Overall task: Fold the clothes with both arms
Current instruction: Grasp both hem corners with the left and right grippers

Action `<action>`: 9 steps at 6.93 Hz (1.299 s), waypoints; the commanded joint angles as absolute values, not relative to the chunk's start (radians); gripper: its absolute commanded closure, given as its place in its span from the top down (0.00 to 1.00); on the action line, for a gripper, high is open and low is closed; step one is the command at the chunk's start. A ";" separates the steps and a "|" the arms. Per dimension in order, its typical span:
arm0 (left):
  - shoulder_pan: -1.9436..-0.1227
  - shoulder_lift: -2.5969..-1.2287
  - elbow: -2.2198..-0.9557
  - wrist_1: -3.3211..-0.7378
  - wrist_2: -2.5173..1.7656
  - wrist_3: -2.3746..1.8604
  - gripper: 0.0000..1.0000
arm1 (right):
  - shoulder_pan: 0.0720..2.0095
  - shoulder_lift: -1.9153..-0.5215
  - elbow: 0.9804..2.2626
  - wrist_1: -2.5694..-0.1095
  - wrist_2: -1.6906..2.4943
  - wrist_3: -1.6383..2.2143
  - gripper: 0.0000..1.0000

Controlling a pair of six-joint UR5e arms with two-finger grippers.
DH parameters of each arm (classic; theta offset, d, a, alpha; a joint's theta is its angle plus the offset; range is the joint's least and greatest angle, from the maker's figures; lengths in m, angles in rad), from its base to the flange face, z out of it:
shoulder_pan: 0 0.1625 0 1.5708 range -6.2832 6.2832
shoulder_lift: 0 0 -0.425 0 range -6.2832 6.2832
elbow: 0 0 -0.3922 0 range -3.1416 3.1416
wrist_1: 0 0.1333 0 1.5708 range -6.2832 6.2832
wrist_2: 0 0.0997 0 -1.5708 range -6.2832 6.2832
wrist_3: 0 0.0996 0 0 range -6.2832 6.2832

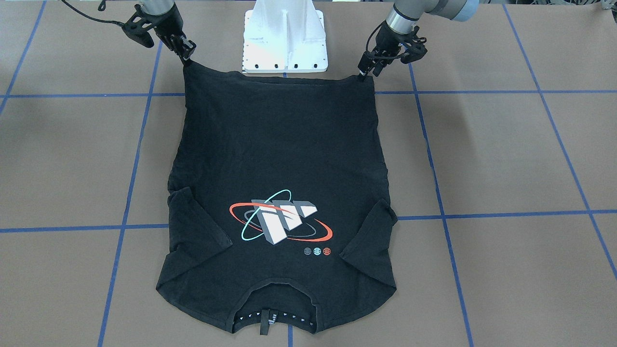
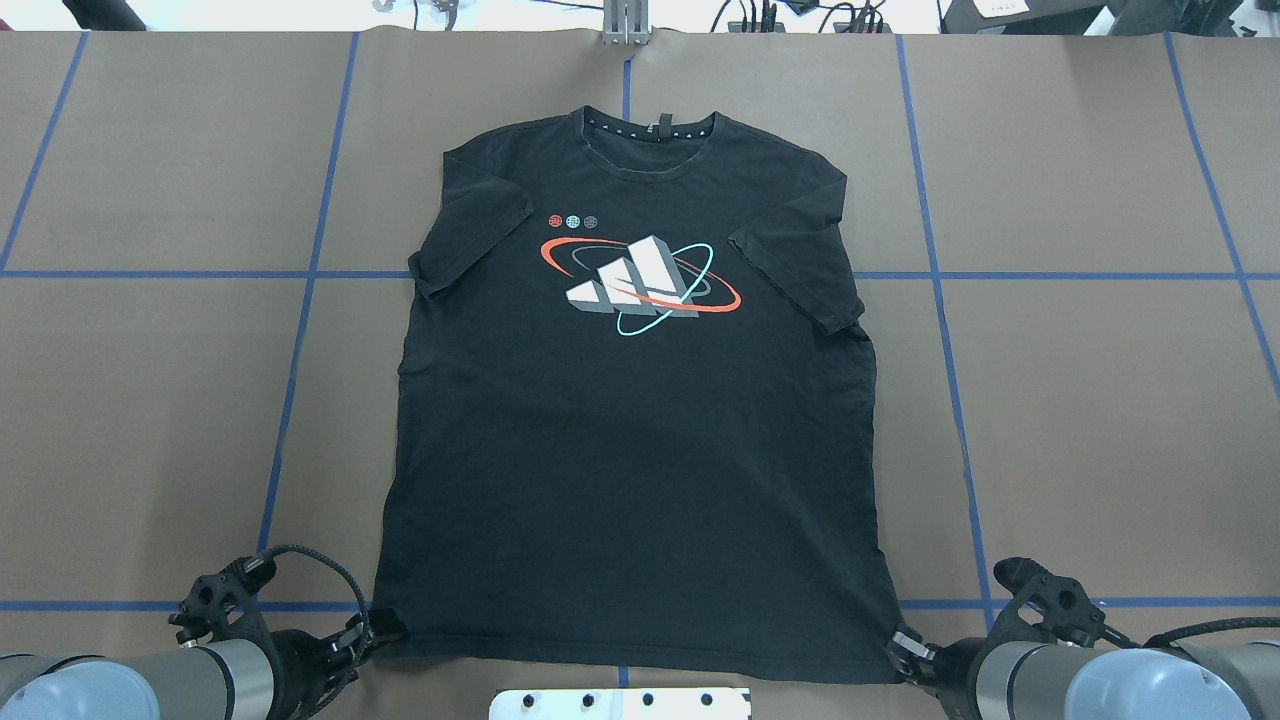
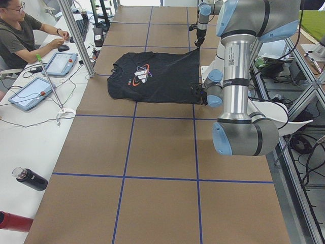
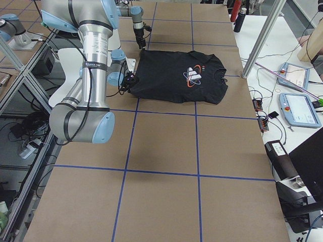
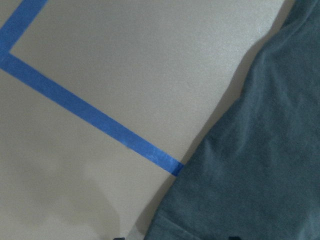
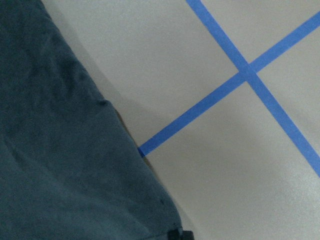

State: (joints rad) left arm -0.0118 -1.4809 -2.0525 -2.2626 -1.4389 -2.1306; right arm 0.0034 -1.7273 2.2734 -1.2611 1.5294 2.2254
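The black T-shirt lies flat and face up on the brown table, logo showing, collar on the far side from the robot. Its bottom hem runs along the robot's side. My left gripper is open over the hem corner on my left. My right gripper is shut on the other hem corner. That corner is drawn up into a small point. The wrist views show only shirt fabric beside bare table; the fingertips are almost out of frame.
The white pedestal base stands just behind the hem, between the two arms. Blue tape lines grid the table. In the exterior left view a person sits at a side bench with tablets and bottles.
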 commanded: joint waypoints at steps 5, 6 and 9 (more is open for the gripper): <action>-0.012 -1.479 -2.052 -2.261 -1.439 -2.157 0.00 | 0.018 -1.721 2.275 -1.261 1.549 2.221 0.00; -0.014 -1.477 -2.060 -2.261 -1.442 -2.157 0.00 | 0.021 -1.721 2.275 -1.261 1.551 2.221 0.00; -0.017 -1.471 -2.185 -2.147 -1.492 -2.157 0.00 | 0.031 -1.724 2.289 -1.261 1.566 2.221 0.00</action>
